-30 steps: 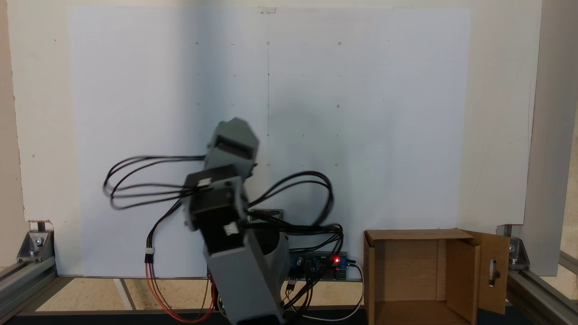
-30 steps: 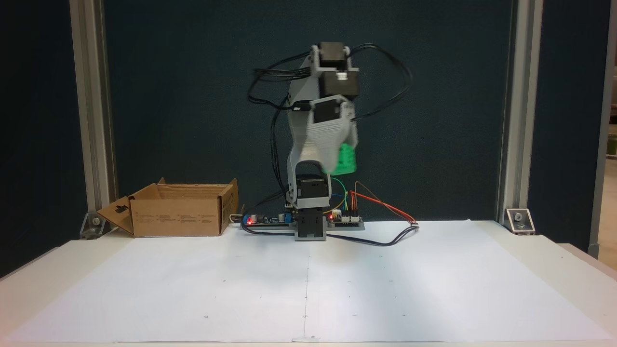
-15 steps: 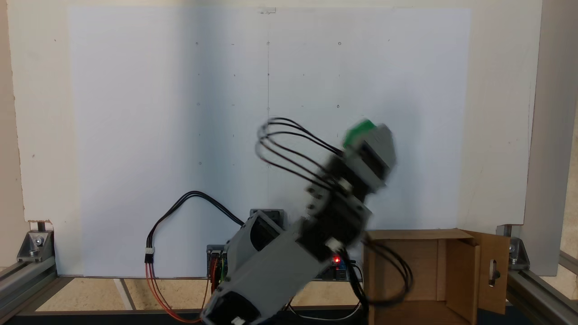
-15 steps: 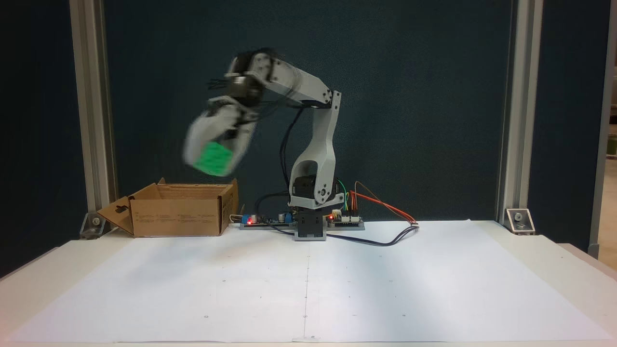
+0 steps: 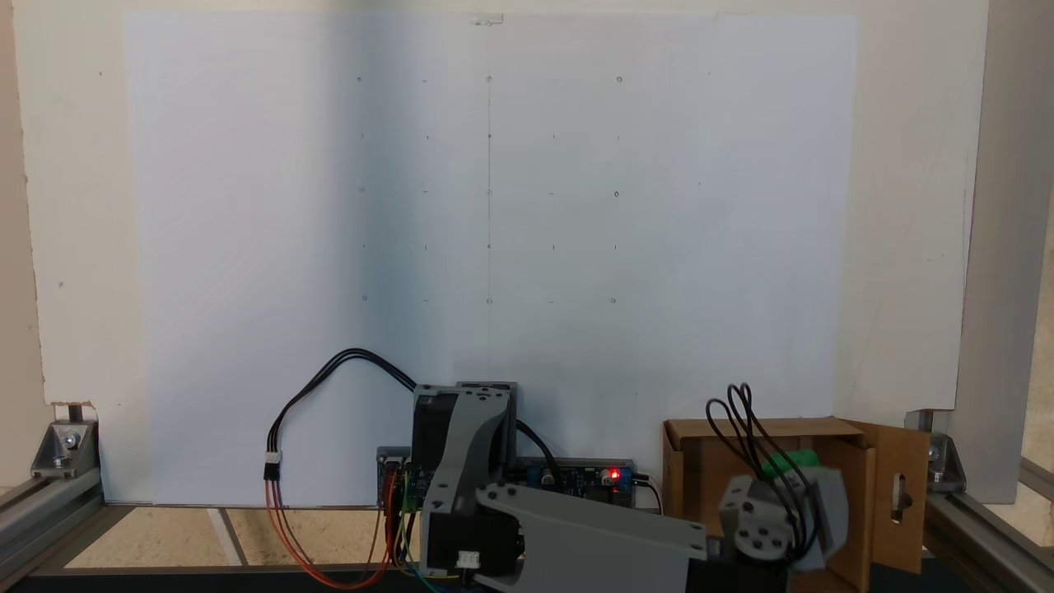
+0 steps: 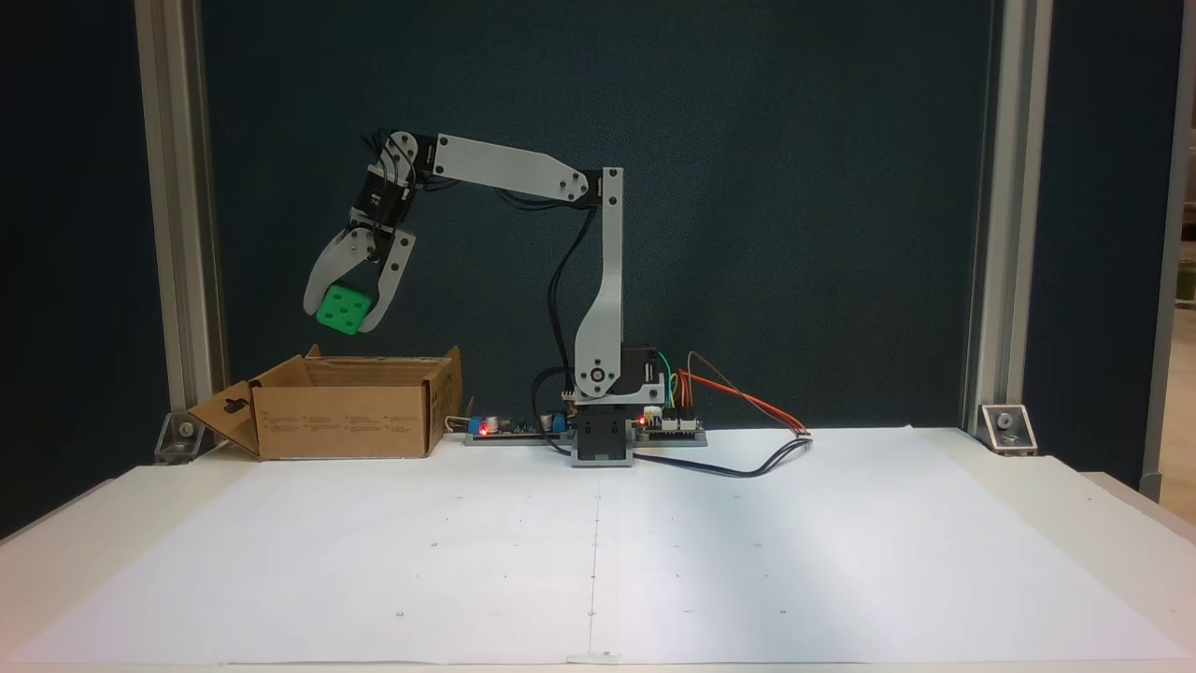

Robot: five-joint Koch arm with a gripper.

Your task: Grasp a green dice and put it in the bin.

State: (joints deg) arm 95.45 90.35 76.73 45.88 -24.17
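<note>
A second ago I was upright over my base with the die (image 6: 342, 310) tucked close in front of me; since then I have swung hard round toward the box (image 6: 342, 432) and stretched my forearm out, and now I hang over its open top. My gripper (image 6: 338, 323) points down, and its two fingers pinch the die between them, one on each side, the pips facing the front camera. The die is in the air, above the box and clear of its rim, not yet inside. In the fixed view from behind my base, a scrap of green (image 5: 789, 463) shows past my wrist, set against the box's inner wall (image 5: 725, 469), so I judge I am lined up over the opening and not off to the side. The blur of the swing is gone from the front view, though my wrist is soft-edged in the view from behind, so I may not be quite settled. The carry looks done, then; what is left, as I judge it, is to spread my fingers and let the die drop. The slotted flap (image 6: 224, 412) stands out to the side and should not catch it. The white paper sheet (image 6: 598, 551) on the table holds nothing else I need.
</note>
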